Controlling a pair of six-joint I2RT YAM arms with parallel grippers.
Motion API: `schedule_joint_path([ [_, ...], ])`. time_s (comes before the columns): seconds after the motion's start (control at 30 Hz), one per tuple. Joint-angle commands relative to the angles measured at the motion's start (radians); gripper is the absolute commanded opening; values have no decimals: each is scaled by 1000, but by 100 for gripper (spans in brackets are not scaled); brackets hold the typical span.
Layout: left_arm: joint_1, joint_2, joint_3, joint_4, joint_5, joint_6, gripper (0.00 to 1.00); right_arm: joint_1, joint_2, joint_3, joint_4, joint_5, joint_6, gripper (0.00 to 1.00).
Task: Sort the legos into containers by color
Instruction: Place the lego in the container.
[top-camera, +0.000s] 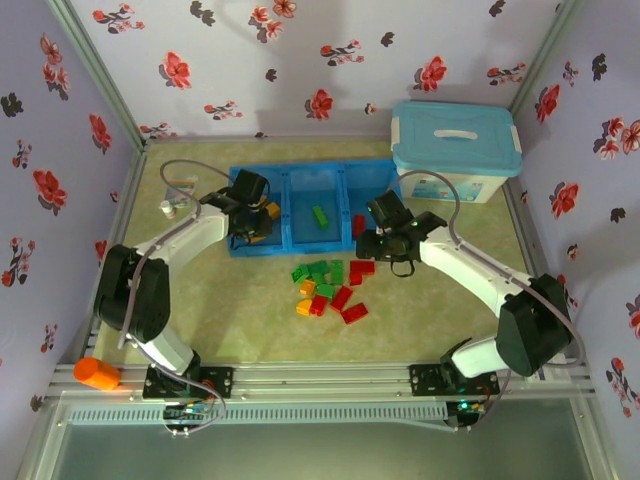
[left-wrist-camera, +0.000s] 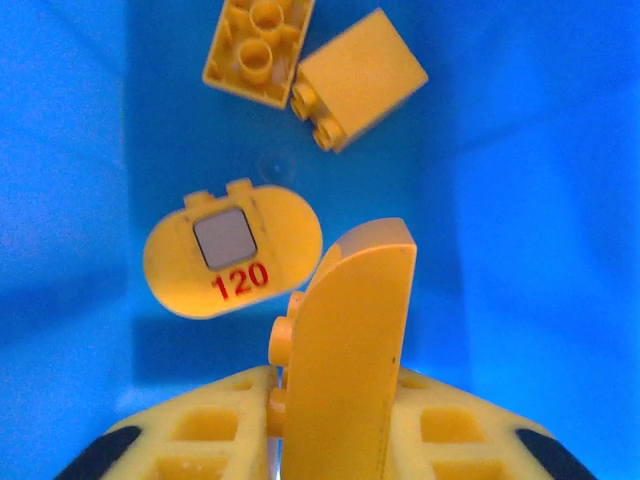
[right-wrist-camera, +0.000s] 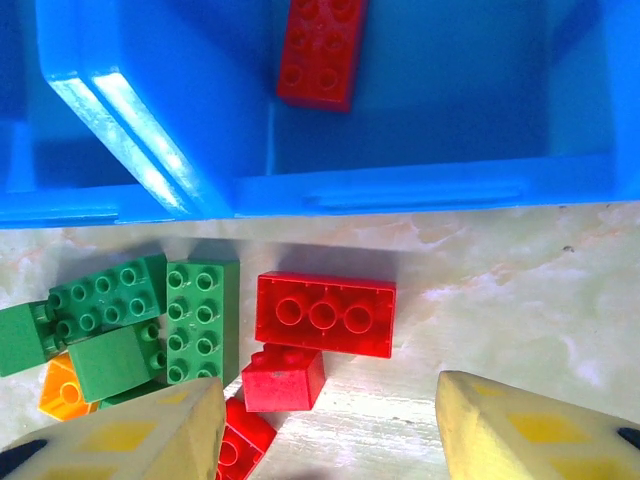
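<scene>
Legos (top-camera: 325, 288): loose red, green and orange heap on counter (top-camera: 230, 310), just near of blue tray (top-camera: 286, 172). Left compartment holds yellow pieces, among them a yellow oval (left-wrist-camera: 232, 265) marked 120; middle compartment, one green brick (top-camera: 319, 215); right compartment, one red brick (right-wrist-camera: 322, 50). Left fingers (left-wrist-camera: 190, 435) over left compartment, letting go of curved yellow brick (left-wrist-camera: 345, 340). Right fingers (right-wrist-camera: 530, 430) released, spread partway above the heap's red bricks (right-wrist-camera: 325, 315).

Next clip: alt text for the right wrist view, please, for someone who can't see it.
The open right gripper hovers over red bricks on the table, just in front of the blue tray. Green bricks and an orange one lie at the picture's left, and another red brick lies in a tray compartment.
</scene>
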Motion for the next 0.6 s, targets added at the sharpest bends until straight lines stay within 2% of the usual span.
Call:
schedule_joint_path([
  [0.0, 16, 29, 84, -42, 18, 35, 48, 18, -15, -3, -4, -6, 23, 58],
  [0.03, 16, 30, 96, -50, 17, 36, 59, 22, -12, 3, -5, -5, 21, 58],
  [0.1, 17, 19, 102, -55, 17, 32, 67, 32, 1, 19, -15, -2, 16, 59],
  [0.3, 12, -69, 46, -52, 23, 9, 68, 83, 50, 82, -27, 0, 1, 60],
  [0.57, 4, -282, -129, -16, 23, -30, 66, 181, 175, 187, -36, -6, -17, 60],
])
